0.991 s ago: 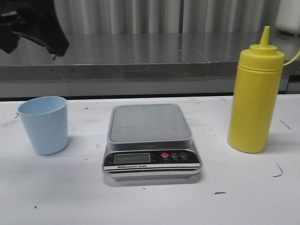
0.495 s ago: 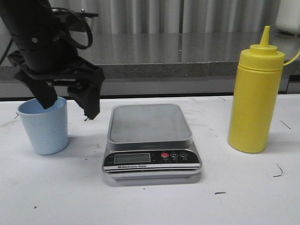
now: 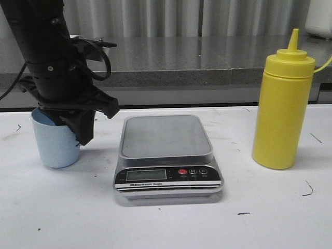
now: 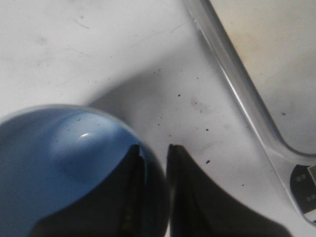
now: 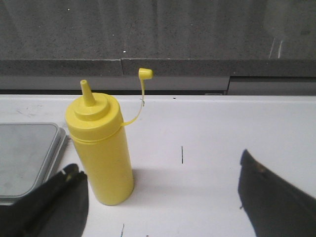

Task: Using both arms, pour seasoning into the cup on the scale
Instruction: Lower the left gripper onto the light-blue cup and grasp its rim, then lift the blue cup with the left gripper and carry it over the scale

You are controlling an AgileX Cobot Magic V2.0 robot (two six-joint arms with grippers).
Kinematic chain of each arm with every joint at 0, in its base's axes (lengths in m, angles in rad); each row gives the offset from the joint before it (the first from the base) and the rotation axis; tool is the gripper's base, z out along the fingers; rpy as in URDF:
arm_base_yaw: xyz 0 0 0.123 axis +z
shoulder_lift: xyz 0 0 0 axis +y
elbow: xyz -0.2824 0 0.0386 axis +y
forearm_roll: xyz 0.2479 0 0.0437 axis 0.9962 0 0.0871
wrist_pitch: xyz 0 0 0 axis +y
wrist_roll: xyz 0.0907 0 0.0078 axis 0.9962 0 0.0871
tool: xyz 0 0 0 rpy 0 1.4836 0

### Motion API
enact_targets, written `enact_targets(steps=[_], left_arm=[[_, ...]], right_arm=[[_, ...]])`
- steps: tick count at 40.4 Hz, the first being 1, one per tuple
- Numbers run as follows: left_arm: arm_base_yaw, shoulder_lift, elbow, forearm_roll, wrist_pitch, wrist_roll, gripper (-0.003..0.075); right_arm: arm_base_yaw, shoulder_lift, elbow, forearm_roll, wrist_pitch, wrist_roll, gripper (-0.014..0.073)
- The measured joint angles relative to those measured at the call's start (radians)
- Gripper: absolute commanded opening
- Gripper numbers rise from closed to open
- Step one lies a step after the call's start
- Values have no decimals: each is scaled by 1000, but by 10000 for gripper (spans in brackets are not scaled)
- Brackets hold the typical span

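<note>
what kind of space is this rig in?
Likely a lab test bench, not a real kitchen: scuffed white table, grey stone-look ledge with corrugated metal behind, only a scale, cup and seasoning staged.

White table — scuffed, with small dark marks. Scale stands on it at centre. Cup stands left of the scale, seasoning bottle upright to the scale's right — the cup's base apparently on the table, partly hidden.

left arm is chunky matte black all over, small pale screw dots, black cable looping off the wrist
</note>
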Motion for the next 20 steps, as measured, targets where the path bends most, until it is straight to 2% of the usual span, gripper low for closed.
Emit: enact_targets(steps=[9,20], left_arm=[[0,5,-62,33,97,2,-20],[-45,14,-312,-3,262,33,-20]], right_arm=[[0,0,0,0,0,0,633],[0,0,0,0,0,0,633]])
